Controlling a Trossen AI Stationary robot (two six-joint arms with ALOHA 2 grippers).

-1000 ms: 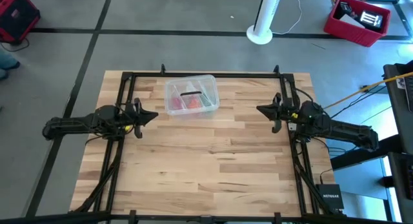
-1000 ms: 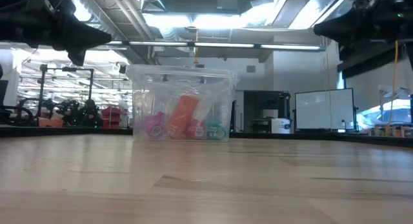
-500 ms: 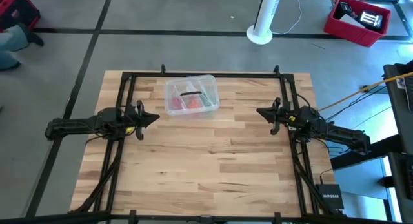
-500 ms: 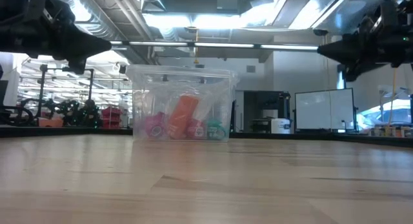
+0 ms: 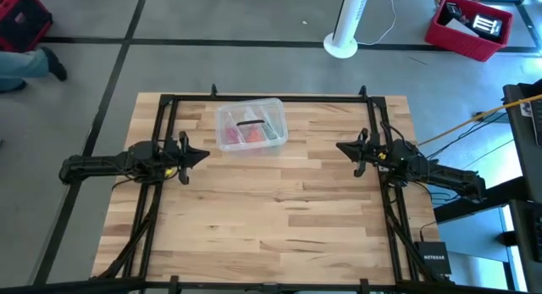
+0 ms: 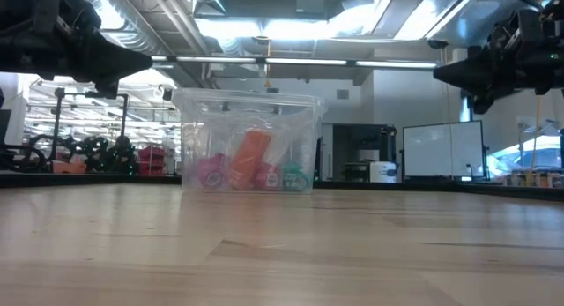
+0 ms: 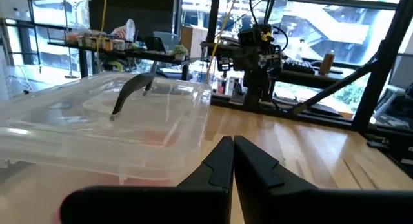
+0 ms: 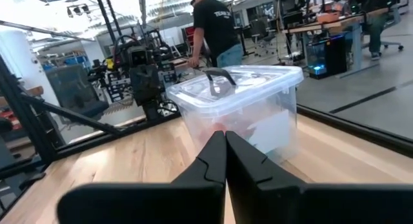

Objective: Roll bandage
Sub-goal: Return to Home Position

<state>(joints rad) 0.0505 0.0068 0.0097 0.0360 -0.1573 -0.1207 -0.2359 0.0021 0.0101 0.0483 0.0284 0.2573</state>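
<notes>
The wooden table [image 5: 271, 209] carries the lidded clear bin [image 5: 251, 102], closed. My left gripper [image 5: 200, 152] and right gripper [image 5: 342, 146] flank the bin, well apart from it, both pinched shut and empty. The orange bandage [image 6: 251, 156] stands inside the bin. I'd retract the 2 arms level, away from the bin.

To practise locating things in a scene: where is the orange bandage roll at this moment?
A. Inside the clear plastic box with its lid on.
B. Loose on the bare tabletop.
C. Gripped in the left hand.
A: the low view shows the orange bandage roll inside the lidded clear plastic box; the left hand and right hand are shut and empty.
</notes>
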